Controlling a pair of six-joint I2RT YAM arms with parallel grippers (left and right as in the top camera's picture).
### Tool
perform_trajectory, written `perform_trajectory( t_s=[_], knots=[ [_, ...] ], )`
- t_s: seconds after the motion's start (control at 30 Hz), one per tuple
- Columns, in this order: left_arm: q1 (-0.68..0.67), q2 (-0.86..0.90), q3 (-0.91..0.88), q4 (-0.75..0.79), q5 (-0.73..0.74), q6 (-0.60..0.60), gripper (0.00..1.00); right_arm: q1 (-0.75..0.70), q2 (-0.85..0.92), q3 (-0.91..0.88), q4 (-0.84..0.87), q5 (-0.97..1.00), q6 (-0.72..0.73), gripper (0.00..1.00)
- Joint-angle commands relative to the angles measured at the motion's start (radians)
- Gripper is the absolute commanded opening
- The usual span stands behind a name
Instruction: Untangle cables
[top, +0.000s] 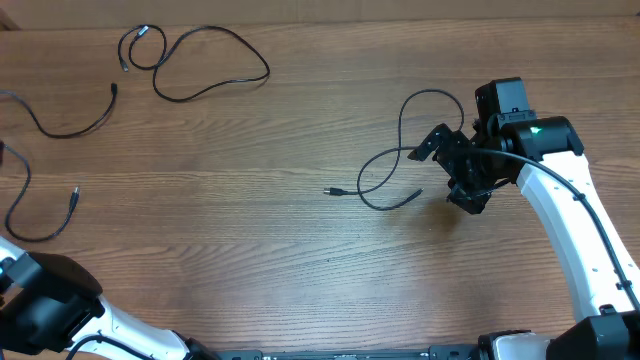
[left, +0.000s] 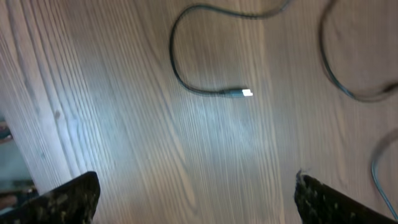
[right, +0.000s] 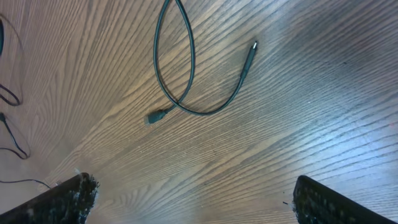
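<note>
Three thin black cables lie apart on the wooden table. One cable (top: 210, 88) forms a wide loop at the back left. A second cable (top: 60, 131) runs along the far left edge and partly leaves the frame. The third cable (top: 400, 150) curls at centre right, its plug ends (right: 254, 45) free. My right gripper (top: 445, 178) stands open just right of it, nothing between the fingers (right: 193, 186). My left gripper (left: 198, 186) is open over bare wood, short of a silver-tipped plug (left: 247, 93).
The left arm's body (top: 40, 310) fills the front left corner. The right arm (top: 570, 220) reaches in from the front right. The table's back edge (top: 320, 12) runs along the top of the overhead view.
</note>
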Motion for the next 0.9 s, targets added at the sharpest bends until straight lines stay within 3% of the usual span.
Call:
perform_trajectory(
  t_s=[0.0, 0.53, 0.77, 0.87],
  knots=[
    [-0.002, 0.012, -0.153, 0.085, -0.048, -0.047, 1.00, 0.003, -0.006, 0.007, 0.003, 0.011, -0.005, 1.00],
    [0.019, 0.014, -0.703, 0.684, -0.045, -0.066, 1.00, 0.003, -0.006, 0.007, 0.003, 0.011, -0.005, 1.00],
    [0.032, 0.016, -0.805, 0.855, -0.048, -0.063, 1.00, 0.003, -0.006, 0.007, 0.003, 0.011, -0.005, 1.00],
    [0.031, 0.018, -0.821, 0.887, -0.049, -0.063, 0.95, 0.003, -0.006, 0.007, 0.003, 0.011, -0.005, 1.00]
  ],
)
